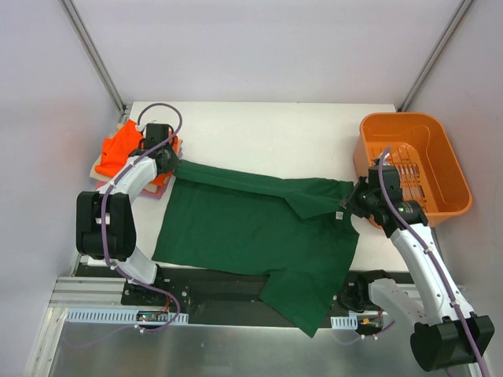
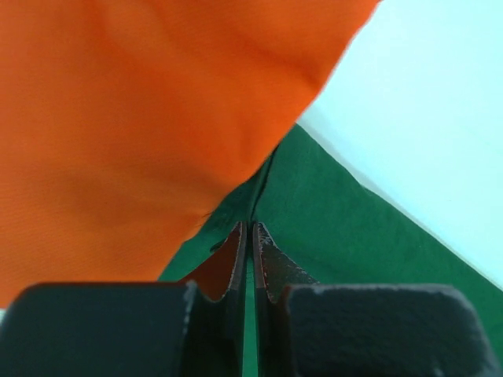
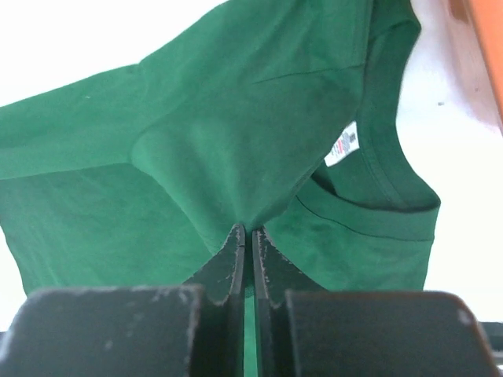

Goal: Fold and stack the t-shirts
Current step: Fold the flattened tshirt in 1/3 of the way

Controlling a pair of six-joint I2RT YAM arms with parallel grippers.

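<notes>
My right hand (image 3: 248, 229) is squeezed almost shut, and a pinch of the green shirt (image 3: 236, 141) is caught between its two fingers. The cloth pulls up into a little tent at the tips. Just to the right of that pinch are the collar (image 3: 369, 220) and a small white label (image 3: 343, 144).

My left hand (image 2: 249, 228) is squeezed the same way, with only a thin crack between the fingers. It grips the edge of the green shirt (image 2: 338, 228), right beside the orange shirt (image 2: 141, 118), which fills the left of that view.

From above, the green shirt (image 1: 251, 228) lies spread across the middle of the white table (image 1: 267, 129). My left hand (image 1: 167, 159) has its far left corner. My right hand (image 1: 354, 200) has it on the right, by the collar. The far edge is folded over in a long strip between my two hands. One part hangs over the near edge of the table.

The orange shirt (image 1: 118, 148) sits crumpled on a small pile at the far left. Cream cloth (image 1: 98, 169) and pink cloth (image 1: 159, 191) peek out under it. An orange basket (image 1: 452, 169) sits at the far right, near my right hand.
</notes>
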